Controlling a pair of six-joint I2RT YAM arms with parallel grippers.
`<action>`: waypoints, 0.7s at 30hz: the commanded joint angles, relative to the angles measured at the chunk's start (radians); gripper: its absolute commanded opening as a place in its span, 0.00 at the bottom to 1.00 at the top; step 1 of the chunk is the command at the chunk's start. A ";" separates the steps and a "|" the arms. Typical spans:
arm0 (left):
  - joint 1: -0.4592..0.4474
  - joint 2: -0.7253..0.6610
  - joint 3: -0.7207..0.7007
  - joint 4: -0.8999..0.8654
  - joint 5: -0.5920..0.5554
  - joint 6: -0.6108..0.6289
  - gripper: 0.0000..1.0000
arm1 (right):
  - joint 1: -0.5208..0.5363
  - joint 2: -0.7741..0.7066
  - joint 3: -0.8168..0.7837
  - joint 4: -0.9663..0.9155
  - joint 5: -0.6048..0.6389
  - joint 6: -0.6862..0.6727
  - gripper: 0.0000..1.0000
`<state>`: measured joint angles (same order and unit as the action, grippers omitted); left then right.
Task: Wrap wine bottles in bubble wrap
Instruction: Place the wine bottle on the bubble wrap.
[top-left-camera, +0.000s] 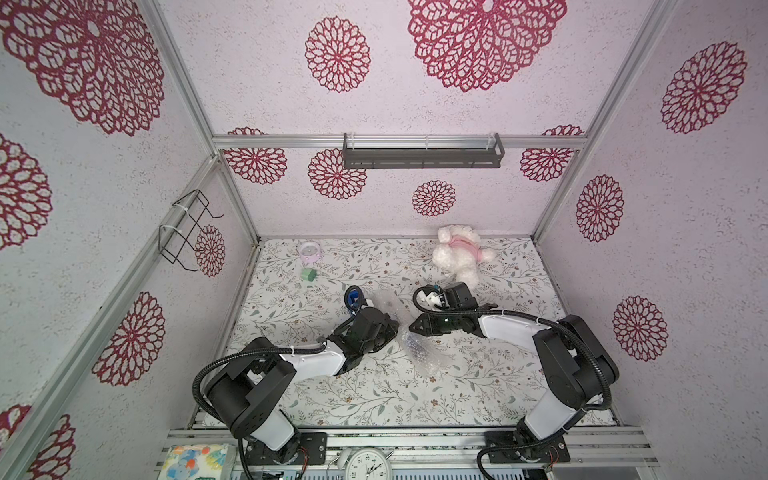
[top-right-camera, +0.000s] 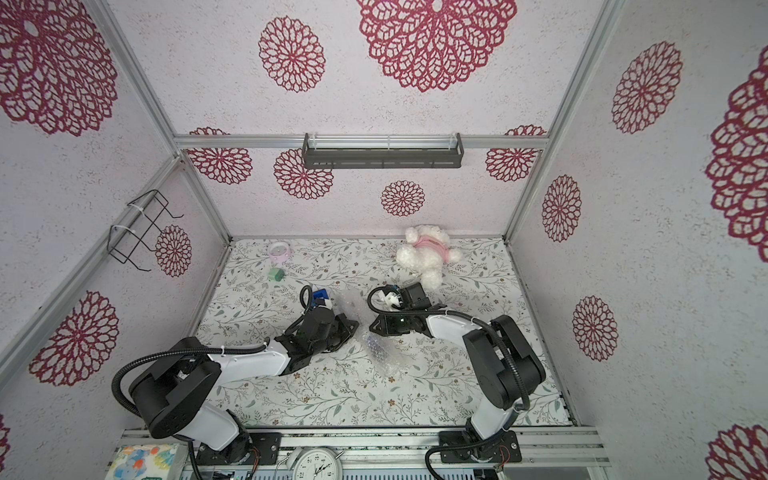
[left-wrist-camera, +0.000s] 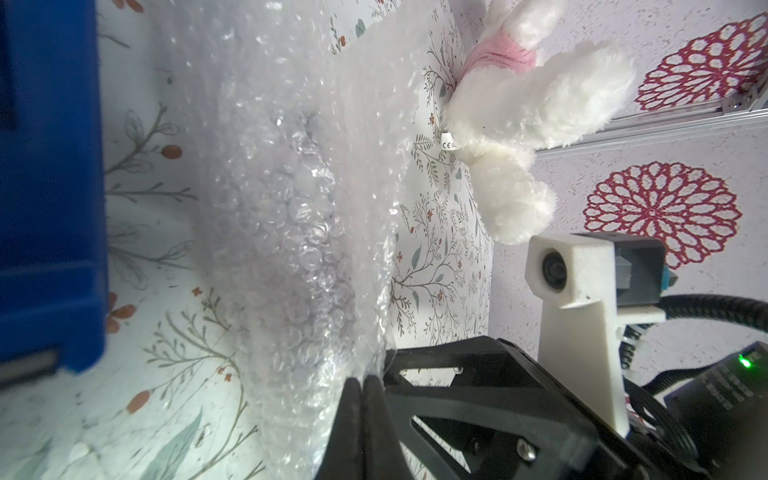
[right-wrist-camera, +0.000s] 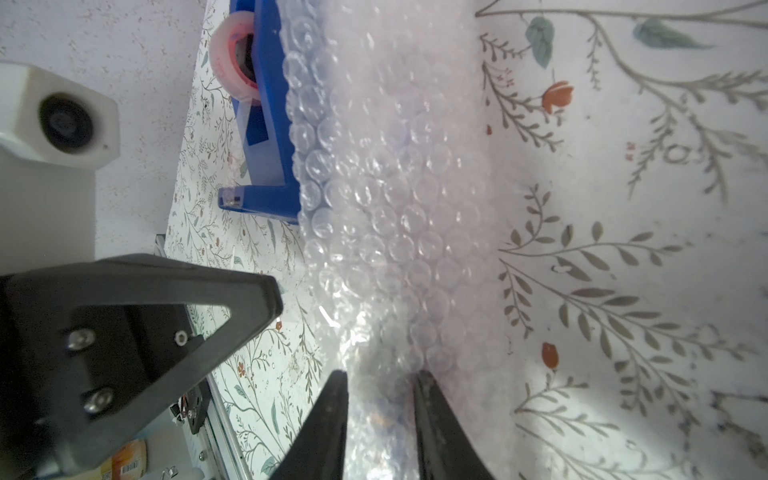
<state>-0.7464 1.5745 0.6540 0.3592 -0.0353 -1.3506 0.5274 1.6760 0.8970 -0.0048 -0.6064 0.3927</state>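
Left gripper, fingers together, appears to pinch a raised bubble wrap flap, while right gripper, jaws partly apart, clasps the wrap-covered wine bottle lying mid-way across the counter; risk: thin film slips the pinch and unrolls, or the bottle rolls toward the nearby tape dispenser.

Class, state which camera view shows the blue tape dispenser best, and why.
Right wrist view: the tape dispenser shows its roll and blue body clearly, bubble wrap overlapping one edge. The left wrist view gives only a blurred blue slab; both top views show it small, partly hidden.
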 joint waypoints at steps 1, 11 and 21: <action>0.010 -0.001 -0.017 -0.002 -0.006 -0.003 0.00 | 0.008 -0.028 0.023 -0.026 -0.006 0.003 0.32; 0.019 0.027 -0.021 0.004 0.009 -0.011 0.00 | 0.007 -0.055 0.062 -0.083 0.023 -0.013 0.38; 0.021 0.046 -0.011 0.012 0.026 -0.007 0.00 | 0.007 -0.076 0.120 -0.172 0.071 -0.035 0.40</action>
<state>-0.7364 1.6154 0.6426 0.3607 -0.0086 -1.3544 0.5293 1.6573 0.9825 -0.1333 -0.5648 0.3828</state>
